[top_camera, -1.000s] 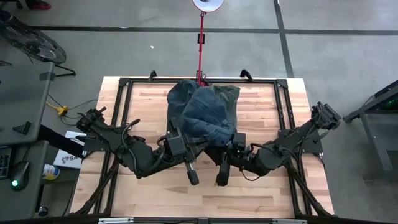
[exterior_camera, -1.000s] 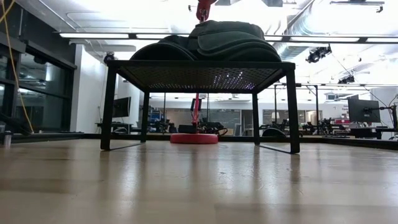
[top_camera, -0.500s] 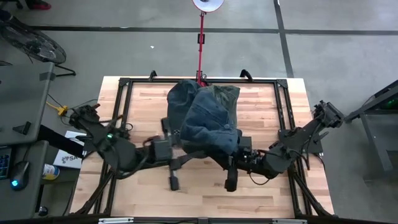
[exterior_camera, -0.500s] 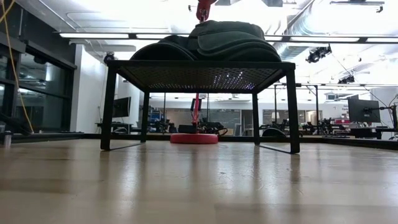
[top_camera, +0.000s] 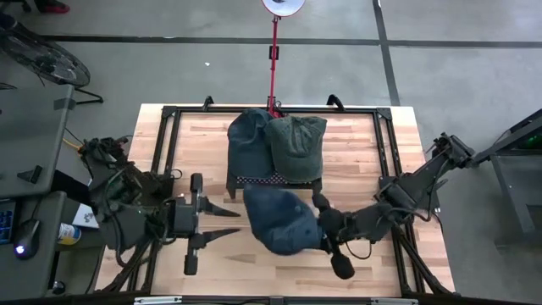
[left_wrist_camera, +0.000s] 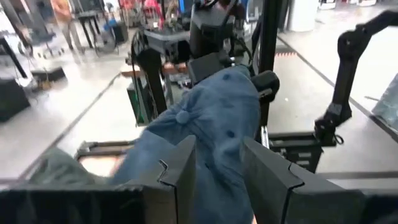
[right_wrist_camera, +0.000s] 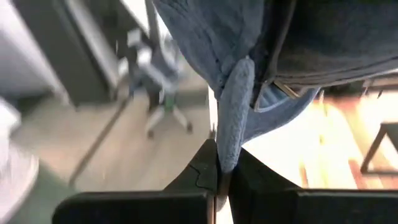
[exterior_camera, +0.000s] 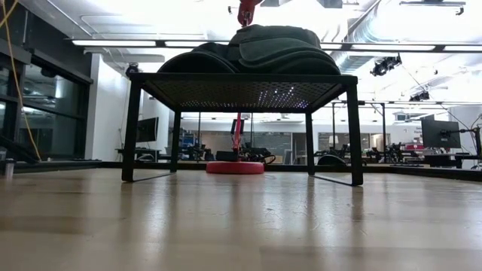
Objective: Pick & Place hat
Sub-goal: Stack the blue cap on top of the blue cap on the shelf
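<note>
A blue denim hat (top_camera: 278, 220) hangs over the table's near half, in front of a black mesh rack (top_camera: 254, 180). My right gripper (top_camera: 322, 227) is shut on the hat's right side; in the right wrist view the gripper (right_wrist_camera: 219, 174) shows closed on blue cloth. My left gripper (top_camera: 237, 219) is open, level, with its fingers pointing at the hat's left side; the hat (left_wrist_camera: 217, 118) shows past its two fingers, and I cannot tell whether they touch it. A grey-blue hat (top_camera: 248, 140) and a green hat (top_camera: 297, 142) rest on the rack's top. My right gripper pinches a folded edge of the denim hat (right_wrist_camera: 231, 106) between its two fingers, at the hat's right side. The fingers come from the table's right, roughly level. The hat is lifted clear of the table, and nothing of it shows in the low view.
The rack (exterior_camera: 241, 79) stands on thin legs at the table's far middle, hats (exterior_camera: 263, 47) piled on top. A black frame (top_camera: 165, 135) runs round the tabletop. A red lamp stand (top_camera: 273, 51) rises behind the far edge. Bare wood lies near and left.
The denim hat, which was held in the air above the two hats on the rack, has been drawn off toward the near edge by my right gripper and now hangs clear, uncovering both. My left arm has swung back toward the table's left edge and turned its fingers toward the right.
</note>
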Tool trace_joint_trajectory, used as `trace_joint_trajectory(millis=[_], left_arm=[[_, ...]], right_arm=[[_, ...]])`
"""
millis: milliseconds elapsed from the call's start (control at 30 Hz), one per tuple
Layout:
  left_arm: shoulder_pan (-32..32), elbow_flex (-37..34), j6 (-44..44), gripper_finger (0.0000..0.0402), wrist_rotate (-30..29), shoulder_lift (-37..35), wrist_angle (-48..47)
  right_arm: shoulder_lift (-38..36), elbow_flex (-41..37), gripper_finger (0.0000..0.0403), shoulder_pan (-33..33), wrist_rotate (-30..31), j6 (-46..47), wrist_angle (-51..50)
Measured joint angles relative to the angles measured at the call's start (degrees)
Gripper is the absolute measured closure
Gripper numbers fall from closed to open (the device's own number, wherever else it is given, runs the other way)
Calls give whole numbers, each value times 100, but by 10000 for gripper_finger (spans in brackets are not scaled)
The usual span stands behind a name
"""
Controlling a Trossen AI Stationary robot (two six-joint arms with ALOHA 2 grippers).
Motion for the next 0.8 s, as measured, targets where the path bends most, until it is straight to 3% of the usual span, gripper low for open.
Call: trace_joint_trajectory(millis=[133, 267, 433, 800], left_arm=[[-23, -7, -619, 280, 77, 53, -404], [-23, -168, -1228, 279, 153, 55, -583], [-21, -441, -1716, 279, 142, 57, -591], [-18, -868, -2645, 279, 131, 304, -421]], right_arm=[[3, 0, 399, -4, -386, -126, -863], [17, 0, 399, -14, -375, -230, -1620], [20, 0, 399, -15, -377, -430, -2366], [20, 0, 399, -1, -966, -459, -4070]])
